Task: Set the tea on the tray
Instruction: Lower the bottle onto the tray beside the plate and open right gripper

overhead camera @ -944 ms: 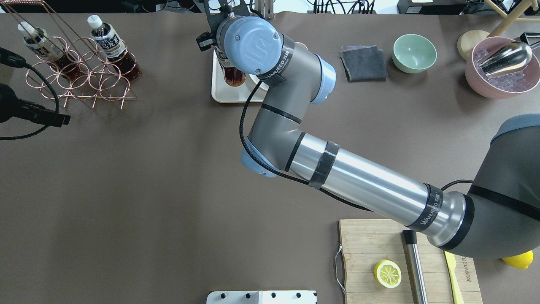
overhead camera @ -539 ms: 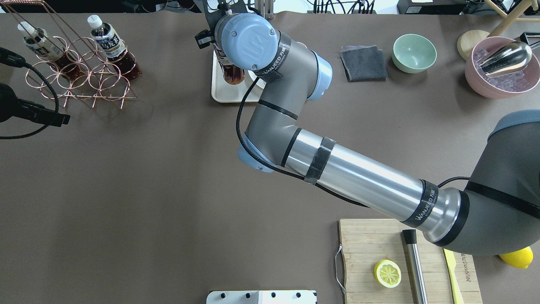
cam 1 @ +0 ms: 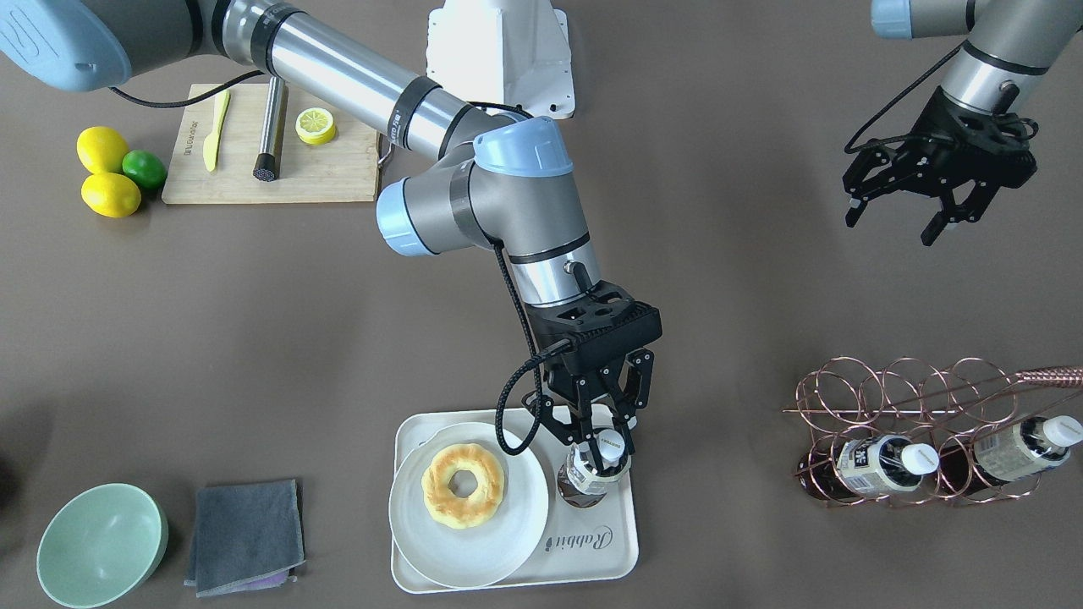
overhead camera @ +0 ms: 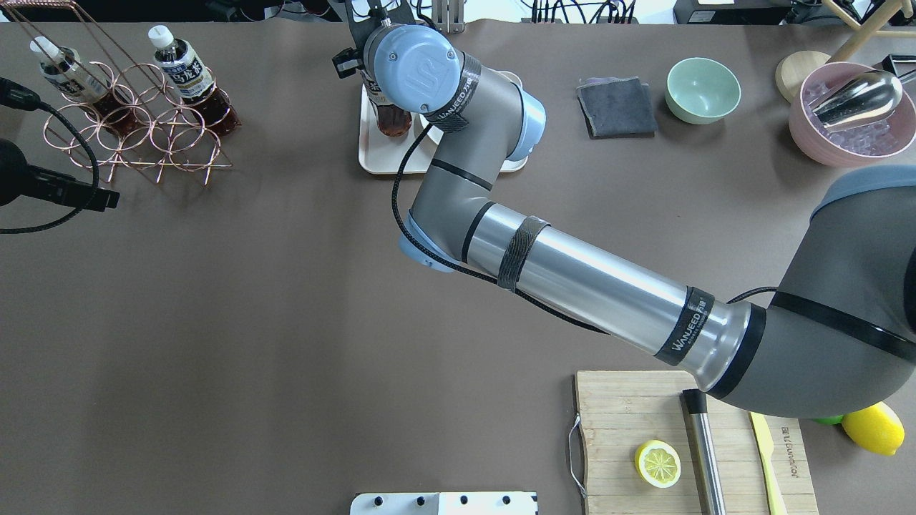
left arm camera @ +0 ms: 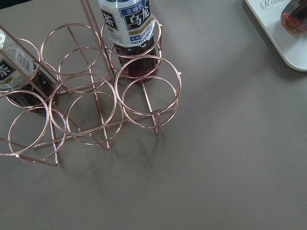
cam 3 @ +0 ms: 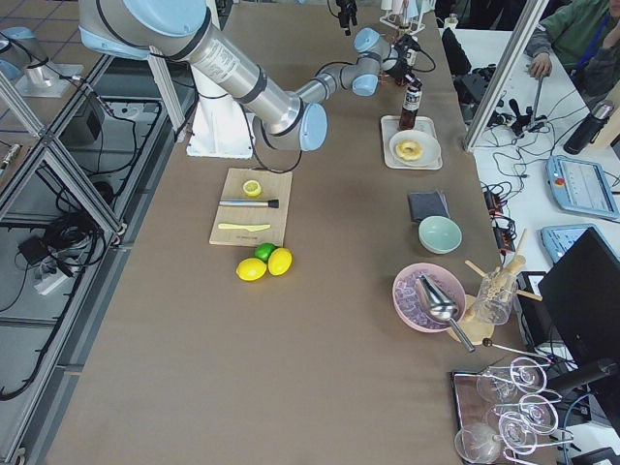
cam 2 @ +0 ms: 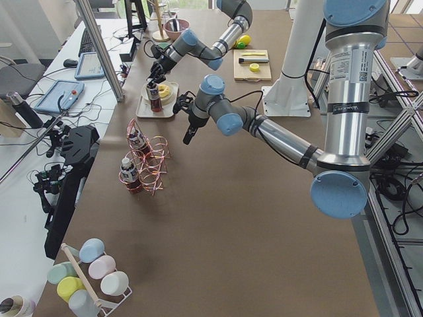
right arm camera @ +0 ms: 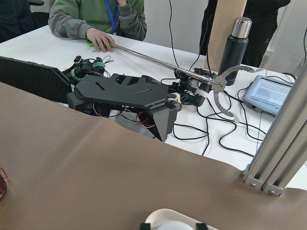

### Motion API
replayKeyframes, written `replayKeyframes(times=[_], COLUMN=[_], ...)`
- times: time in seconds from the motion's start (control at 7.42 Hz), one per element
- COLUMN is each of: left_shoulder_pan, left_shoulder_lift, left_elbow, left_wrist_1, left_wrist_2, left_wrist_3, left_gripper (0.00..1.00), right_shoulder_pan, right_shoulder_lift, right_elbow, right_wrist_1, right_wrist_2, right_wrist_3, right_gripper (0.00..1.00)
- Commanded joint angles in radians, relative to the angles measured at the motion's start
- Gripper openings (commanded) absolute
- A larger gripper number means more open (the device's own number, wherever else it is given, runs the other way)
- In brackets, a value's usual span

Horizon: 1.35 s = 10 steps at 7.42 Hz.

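While tea (cam 1: 590, 478) stands on "Rabbit" tray (cam 1: 611, 541), right end effector (cam 1: 608, 448) clamps its cap (cam 1: 611, 441).

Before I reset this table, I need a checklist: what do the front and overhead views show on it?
tea bottle: 1, red-brown, upright on tray
tray: 1, cream, operators' side
plate: 1, white, on tray
ring cake: 1, golden, on plate
rack: 1, copper, robot's left
rack bottles: 2, red-brown, in rack
bowl: 1, green, operators' side
cloth: 1, grey, beside bowl
board: 1, wooden, near robot's right
lemon half: 1, yellow, on board
knife: 1, yellow, on board
rod: 1, silver, on board
lemons: 2, yellow, beside board
lime: 1, green, with lemons
pink bowl: 1, pink, far right
scoop: 1, silver, in pink bowl
right hand: 1, black, closed on tea bottle
left hand: 1, black, open, empty
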Motion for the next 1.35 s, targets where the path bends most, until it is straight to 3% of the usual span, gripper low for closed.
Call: replayKeyframes(times=[0.0,0.13,0.4,0.81,0.94,1.21], left_shoulder_pan=[0.000,0.000,0.000,0.000,-0.011,-0.147], left_shoulder_lift=[-0.003,-0.005,-0.006,-0.003,0.003,0.023], left_elbow=[0.001,0.001,0.002,-0.008,-0.008,0.004], left_wrist_1=[0.000,0.000,0.000,0.002,0.006,0.026], left_wrist_2=[0.000,0.000,0.000,-0.003,-0.050,-0.222], left_wrist_3=[-0.004,-0.004,-0.004,-0.002,-0.002,0.011], left_gripper=[0.99,0.99,0.99,0.99,0.99,0.99], right_shoulder_pan=[-0.002,0.000,0.000,0.014,0.020,0.063], right_shoulder_lift=[-0.002,-0.003,-0.003,-0.014,-0.070,-0.257], right_elbow=[0.000,0.000,0.003,0.059,0.136,0.362], right_wrist_1=[0.002,0.000,0.000,-0.003,-0.009,-0.080], right_wrist_2=[0.000,0.000,0.000,0.031,0.041,0.182], right_wrist_3=[-0.001,-0.003,-0.004,0.000,0.012,0.057], right_gripper=[0.00,0.27,0.96,1.00,1.00,1.00])
